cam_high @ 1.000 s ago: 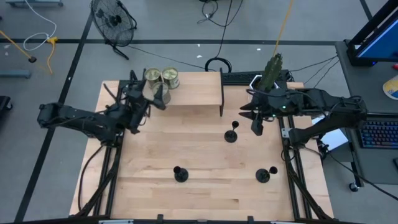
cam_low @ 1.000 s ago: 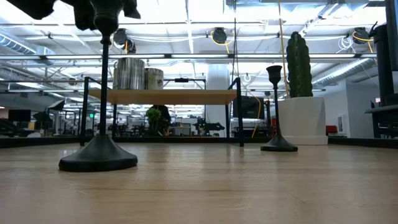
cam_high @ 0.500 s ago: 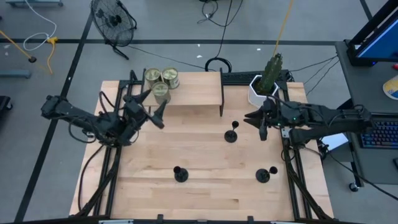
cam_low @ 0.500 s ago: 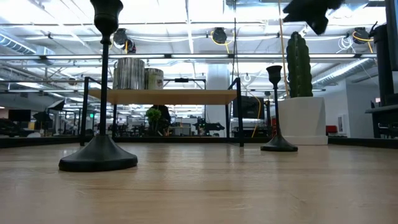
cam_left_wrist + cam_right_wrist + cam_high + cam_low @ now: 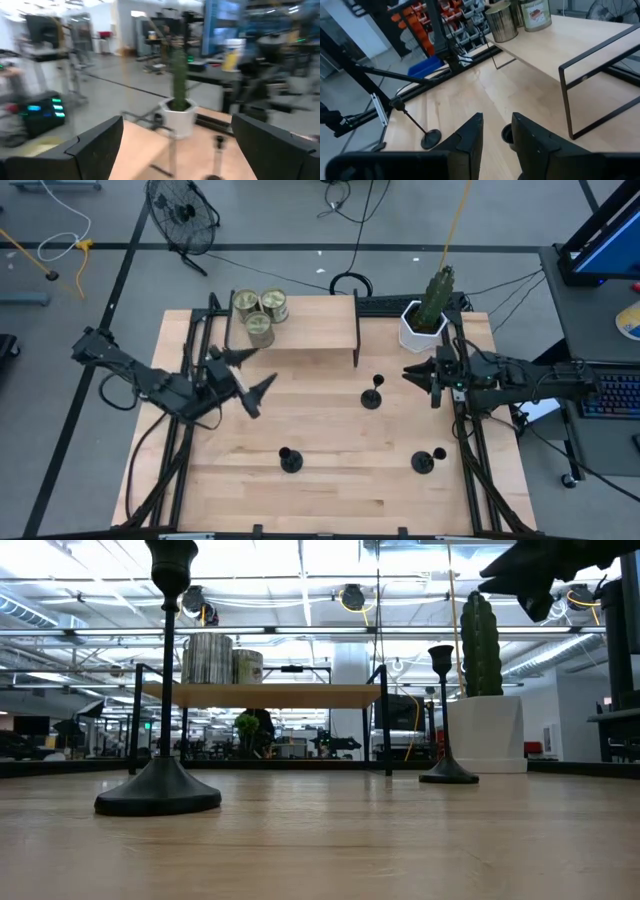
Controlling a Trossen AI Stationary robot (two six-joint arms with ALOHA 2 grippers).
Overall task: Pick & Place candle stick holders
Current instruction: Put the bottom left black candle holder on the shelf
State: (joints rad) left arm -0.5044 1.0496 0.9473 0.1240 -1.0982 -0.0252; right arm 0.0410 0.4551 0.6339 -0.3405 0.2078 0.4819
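Note:
Three black candle stick holders stand upright on their round bases on the wooden table: one at mid-table, one near the front, one at the front right. My left gripper is open and empty, in the air in front of the shelf's left part. My right gripper is open and empty, right of the mid-table holder. In the right wrist view that holder's cup shows beyond the gap between my fingers. In the low view two holders show.
A low wooden shelf on black legs stands at the far middle with three greenish-gold tins on its left end. A white pot with a cactus stands at the far right. Bare table lies between the holders.
My left gripper has drawn back from the tins on the shelf toward the table's near edge, staying open. My right gripper has moved toward the table's right edge, away from the mid-table holder. The holders have not moved.

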